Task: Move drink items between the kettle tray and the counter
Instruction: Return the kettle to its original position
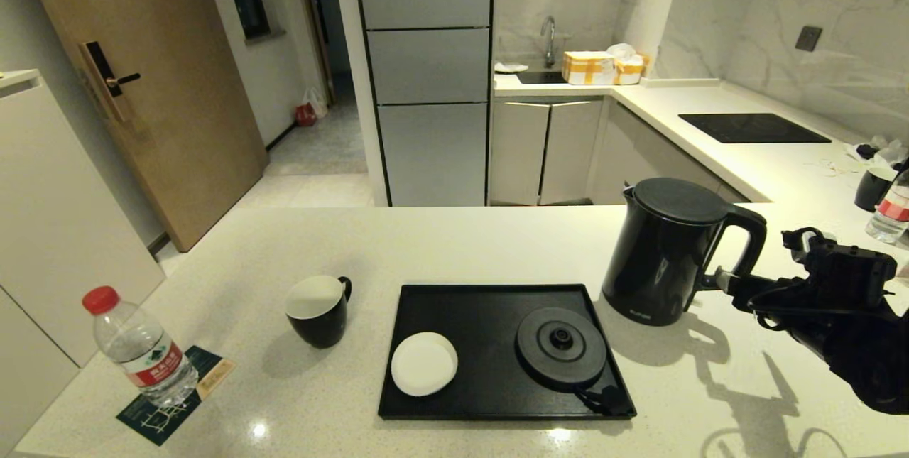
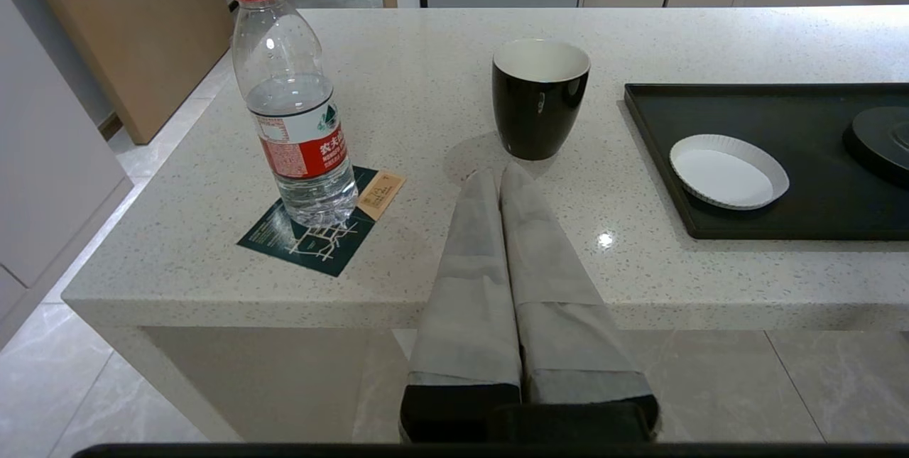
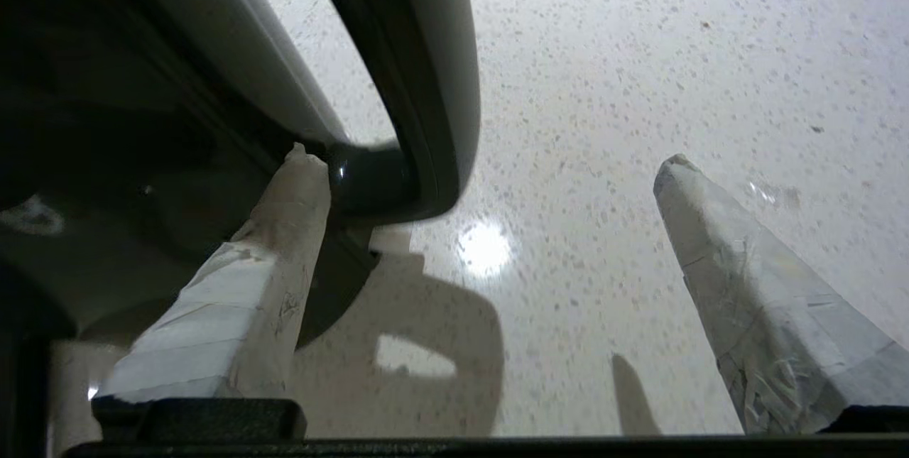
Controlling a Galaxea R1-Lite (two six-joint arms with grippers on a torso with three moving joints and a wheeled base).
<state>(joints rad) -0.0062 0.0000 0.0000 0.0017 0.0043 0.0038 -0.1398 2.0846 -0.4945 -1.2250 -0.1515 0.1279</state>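
The tall black kettle stands on the cream counter, just right of the black tray. On the tray rest the round kettle base and the white saucer. My right gripper is open at the foot of the kettle handle; one fingertip is close against it, the other stands wide over bare counter. Left of the tray stand the black mug and the red-capped bottle. My left gripper is shut and empty, low at the counter's front edge, pointing toward the mug.
The bottle stands on a dark green leaflet near the front left corner. At the far right are another mug and bottle. A black hob panel and yellow boxes lie on the back worktop.
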